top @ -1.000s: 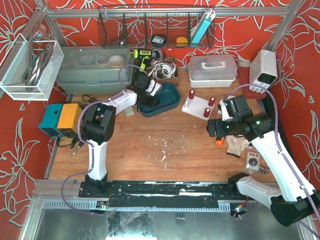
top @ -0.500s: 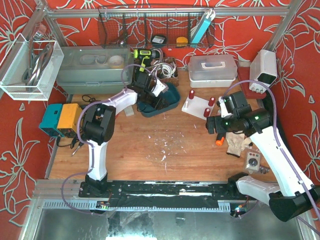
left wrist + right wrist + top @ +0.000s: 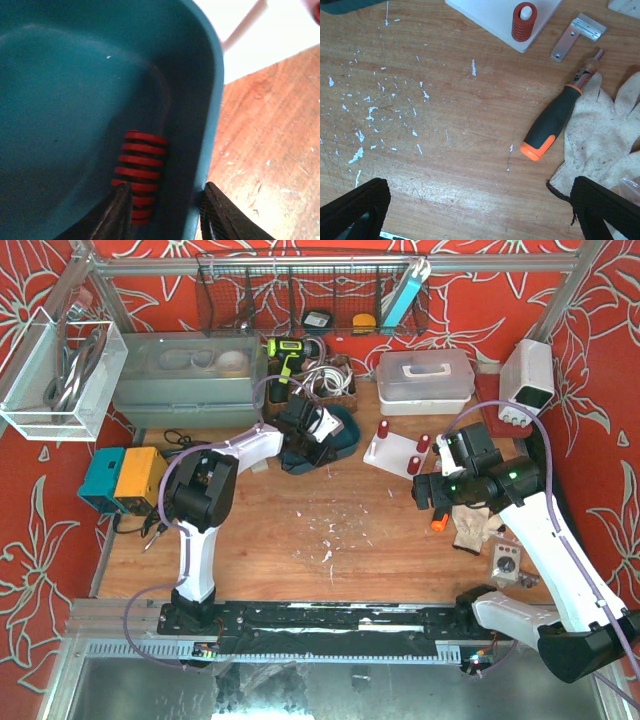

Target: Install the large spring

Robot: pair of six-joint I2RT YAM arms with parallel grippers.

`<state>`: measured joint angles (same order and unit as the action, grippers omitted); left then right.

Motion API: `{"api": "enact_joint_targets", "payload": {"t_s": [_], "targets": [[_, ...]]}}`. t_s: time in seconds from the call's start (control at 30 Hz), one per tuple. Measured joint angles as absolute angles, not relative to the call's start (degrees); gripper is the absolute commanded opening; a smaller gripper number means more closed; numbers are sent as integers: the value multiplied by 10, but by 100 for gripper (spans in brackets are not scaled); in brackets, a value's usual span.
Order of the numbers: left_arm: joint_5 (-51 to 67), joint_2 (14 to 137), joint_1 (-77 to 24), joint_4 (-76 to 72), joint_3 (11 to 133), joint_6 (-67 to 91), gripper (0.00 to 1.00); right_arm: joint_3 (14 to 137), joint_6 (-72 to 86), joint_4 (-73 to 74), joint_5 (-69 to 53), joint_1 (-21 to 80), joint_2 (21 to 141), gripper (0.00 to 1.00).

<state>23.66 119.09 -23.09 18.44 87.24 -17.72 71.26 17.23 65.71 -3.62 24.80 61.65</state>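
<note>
Spring (image 3: 141, 172): red coil, thick turns, sat against bin (image 3: 60, 100) wall, 6 o'clock in left wrist view; top view hid it. Left claw (image 3: 167, 202) parted, straddled both. Right claw (image 3: 477, 212) gaped wide, empty.

Wooden table (image 3: 445, 125): peg base (image 3: 492, 12), screwdriver (image 3: 552, 122), glove (image 3: 600, 142), tray (image 3: 65, 90).

1. Left arm (image 3: 195, 530): white moulded link shells joined by black cylindrical joint housings. Its base is bolted at the left end of the black base rail (image 3: 320, 618).
2. Right arm (image 3: 550, 540): identical white-and-black build. Its base sits at the right end of the base rail.
3. Cable (image 3: 162, 485): one lilac cable per arm, rising from the base rail in loops beside the links.
4. Indicator lights (image 3: 517, 478): small green points on the right arm's black housings, above the base rail's right end.
5. Left gripper (image 3: 167, 186): two black, glossy, tapered fingers (image 3: 117, 212).
6. Right gripper (image 3: 477, 185): two black fingers (image 3: 355, 205) with a matt, finely textured surface.
</note>
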Motion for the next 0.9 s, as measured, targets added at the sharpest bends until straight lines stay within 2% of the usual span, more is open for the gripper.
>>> {"api": "enact_joint_targets", "payload": {"t_s": [0.37,0.67,0.77,0.9], "targets": [[186,1191,-245,169,870,-141,16,713,171,657,-36,248,610,99],[147,1190,-267,149,869,-84,5,713,172,657,-36,248,601,99],[132,1189,-271,142,869,-49,5,713,172,657,-36,248,601,99],[115,1189,-274,136,869,1,13,713,171,657,-36,248,601,99]]}}
